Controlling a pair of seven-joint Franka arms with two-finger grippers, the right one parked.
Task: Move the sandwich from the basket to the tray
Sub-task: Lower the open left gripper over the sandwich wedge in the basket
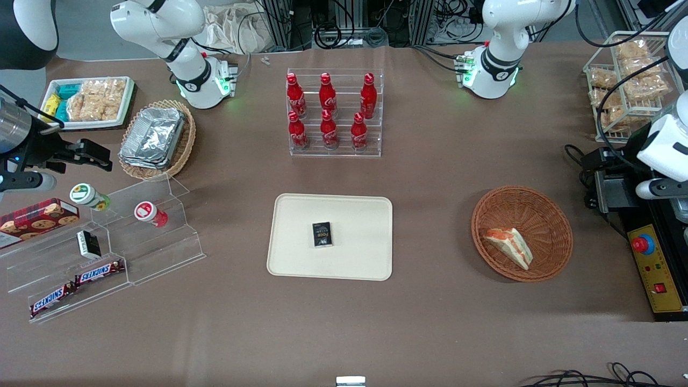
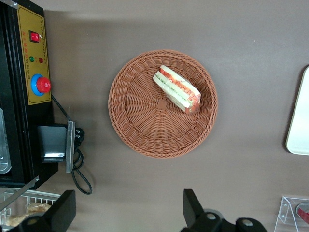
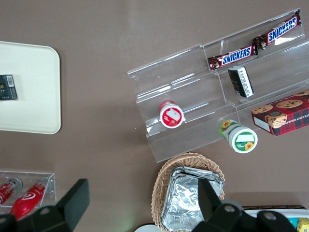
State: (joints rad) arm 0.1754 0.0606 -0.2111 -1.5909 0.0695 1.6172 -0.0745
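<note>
The sandwich (image 1: pixel 509 246) is a white bread wedge with red-orange and green filling. It lies in the reddish-brown wicker basket (image 1: pixel 537 196) at the working arm's end of the table. The left wrist view shows the sandwich (image 2: pixel 176 89) lying off-centre in the basket (image 2: pixel 140 125). My left gripper (image 2: pixel 128 198) is open and empty, high above the table. It is apart from the basket and farther from the front camera than it. The cream tray (image 1: pixel 349 258) lies mid-table beside the basket, and its edge shows in the left wrist view (image 2: pixel 300 121).
A small black box (image 1: pixel 322 234) lies on the tray. A black and yellow control box with a red button (image 1: pixel 653 269) stands beside the basket at the table's end. A rack of red bottles (image 1: pixel 334 113) stands farther from the front camera than the tray. A wire rack of snack packets (image 1: pixel 629 75) stands nearby.
</note>
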